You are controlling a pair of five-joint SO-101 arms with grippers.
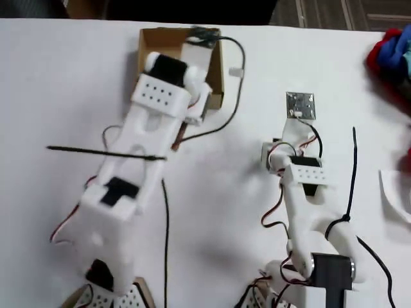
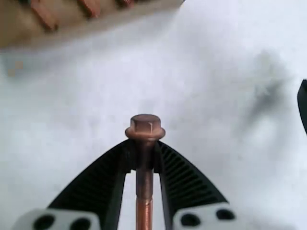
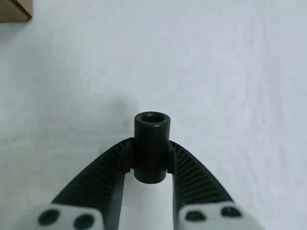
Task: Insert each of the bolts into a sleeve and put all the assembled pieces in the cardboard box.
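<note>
Left wrist view: left gripper (image 2: 144,147) clamps a copper-coloured hex-head bolt (image 2: 145,128) near the brown cardboard box (image 2: 29,26); right gripper (image 3: 151,149) pinches a black cylindrical sleeve (image 3: 151,136) farther from that box. I'd line shank up with bore before pushing.

Seen from above, the left arm (image 1: 154,109) covers part of the cardboard box (image 1: 151,40) at 11 o'clock on the counter (image 1: 64,77), so we cannot see all of its inside. In the left wrist view, the bolt (image 2: 145,132) in the left hand (image 2: 144,152) runs off the frame's edge, and the coppery pieces (image 2: 43,14) in the box are too blurred to tell. We cannot see down the dark bore of the sleeve (image 3: 151,143) in the right hand (image 3: 151,153). At 2 o'clock from above, a coloured cloth (image 1: 390,51) is cut off.
</note>
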